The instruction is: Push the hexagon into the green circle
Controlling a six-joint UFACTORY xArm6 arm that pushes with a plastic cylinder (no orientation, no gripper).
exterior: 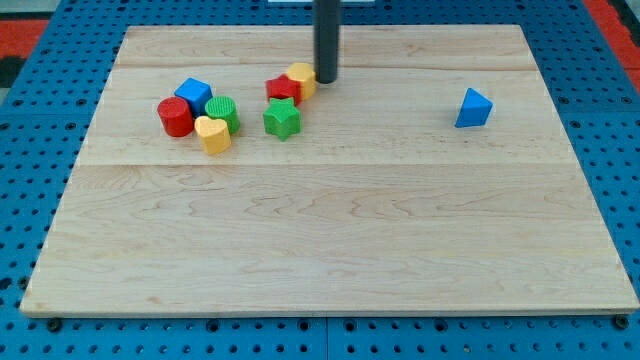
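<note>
The yellow hexagon [302, 76] sits near the board's top middle, touching a red block [283, 90] on its lower left. My tip [326, 80] rests just to the right of the hexagon, touching or nearly touching it. The green circle [223, 111] lies further left in a cluster with a blue cube [194, 94], a red cylinder [175, 116] and a yellow heart [212, 134]. A green star [282, 119] sits below the red block, between hexagon and cluster.
A blue triangle [473, 108] stands alone at the view's right. The wooden board [330, 240] lies on a blue perforated table [25, 200].
</note>
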